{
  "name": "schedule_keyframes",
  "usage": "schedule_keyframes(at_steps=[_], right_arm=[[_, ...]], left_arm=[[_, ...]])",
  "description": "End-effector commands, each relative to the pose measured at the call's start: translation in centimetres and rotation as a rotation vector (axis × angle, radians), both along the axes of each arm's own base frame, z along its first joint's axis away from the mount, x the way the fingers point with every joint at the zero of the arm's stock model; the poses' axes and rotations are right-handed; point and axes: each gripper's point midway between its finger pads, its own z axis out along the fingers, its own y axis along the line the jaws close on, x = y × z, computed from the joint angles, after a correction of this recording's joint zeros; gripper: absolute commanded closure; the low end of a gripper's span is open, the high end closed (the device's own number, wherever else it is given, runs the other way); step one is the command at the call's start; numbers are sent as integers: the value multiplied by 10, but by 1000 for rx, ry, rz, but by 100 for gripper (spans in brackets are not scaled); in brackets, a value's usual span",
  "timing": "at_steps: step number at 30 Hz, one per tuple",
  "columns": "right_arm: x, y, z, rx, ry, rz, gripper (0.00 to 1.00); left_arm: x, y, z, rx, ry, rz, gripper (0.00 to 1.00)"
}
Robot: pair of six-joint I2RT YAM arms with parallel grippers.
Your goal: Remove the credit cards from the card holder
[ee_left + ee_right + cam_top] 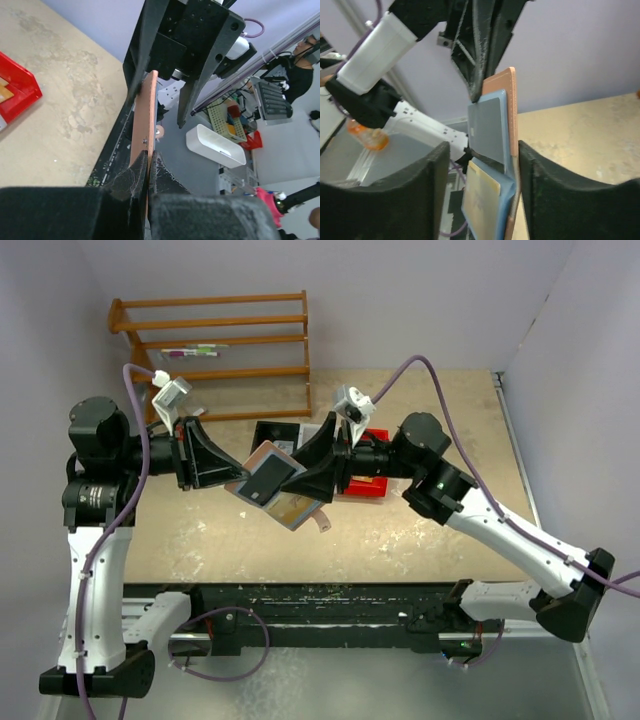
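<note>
The card holder [262, 457], pinkish-brown with light blue lining, hangs open above the table between both arms. My left gripper [238, 483] is shut on its upper flap; in the left wrist view the fingertips [135, 172] pinch the leather edge [145, 115]. A grey card [268, 481] and a golden-yellow credit card [293, 508] sit in its pockets. In the right wrist view the grey card [487, 131] is above the yellow card [481, 194]. My right gripper [482, 150] is open, its jaws on either side of the holder [509, 90]; the right finger is against the leather back.
A red bin [372, 478] lies under the right wrist, with a black bin [272, 430] behind the holder. A wooden rack [215, 350] stands at the back left. The red bin's corner [20, 90] shows in the left wrist view. The table's front edge [330, 585] is near.
</note>
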Motion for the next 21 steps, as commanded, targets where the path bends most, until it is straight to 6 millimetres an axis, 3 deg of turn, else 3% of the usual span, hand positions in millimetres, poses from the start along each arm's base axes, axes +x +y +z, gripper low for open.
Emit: schedule_keyframes(at_steps=[1,6,7,12,14,21], right_arm=[[-32,0,24,62,0,192,54],[-36,6,23,40,71,258,100],[-36,7,22,32,83,262,100],[-34,10,17,-21,128,267,100],[-30,12,13,-63,149,251,100],[-14,28,-6,-195,296,222,100]], left_arm=[[-10,-1,16,-33,-1,-52,100],[0,0,2,-27,29,-11,100],[3,0,-2,-18,34,4,98],[23,7,-29,99,-43,98,61],[26,9,-35,127,-61,105,52],[27,9,-49,142,-44,82,49]])
